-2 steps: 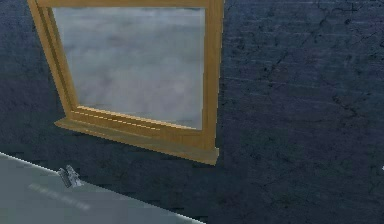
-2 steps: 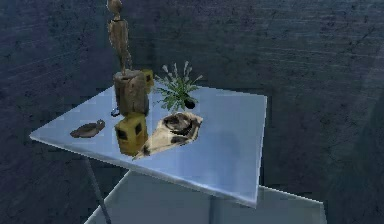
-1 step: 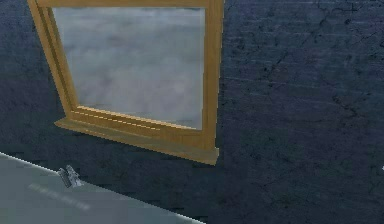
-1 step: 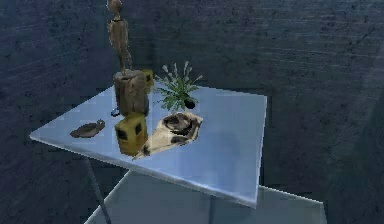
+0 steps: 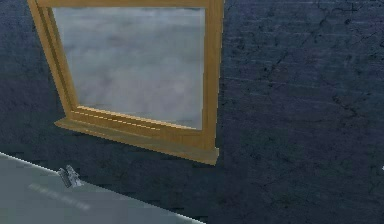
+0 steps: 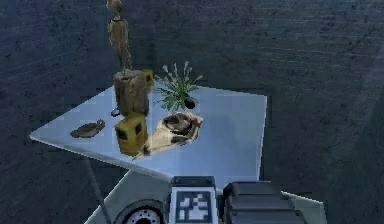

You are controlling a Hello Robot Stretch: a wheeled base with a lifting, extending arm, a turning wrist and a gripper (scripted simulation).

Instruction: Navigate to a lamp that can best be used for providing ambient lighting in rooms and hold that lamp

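Note:
A pale blue table [image 6: 235, 130] stands against the dark wall in the arm side view. On it rises a tall wooden figure [image 6: 119, 40] on a stump-like base [image 6: 128, 93], with a yellow block [image 6: 146, 80] behind it. No shape here reads plainly as a lamp. At the bottom edge is the arm's dark end [image 6: 258, 203] with a white marked square [image 6: 195, 206]. Left of the square sits the gripper's round dark body [image 6: 142, 214]. Its far end is cut off, so I cannot tell whether it holds anything.
Also on the table are a spiky green plant [image 6: 179, 88], a small yellow box [image 6: 130, 133], a brown crumpled thing [image 6: 180, 127] and a flat brown piece [image 6: 88, 129]. The forward view has a wood-framed window [image 5: 135, 65] in a dark brick wall and a grey surface [image 5: 40, 195] bearing a small object [image 5: 70, 177].

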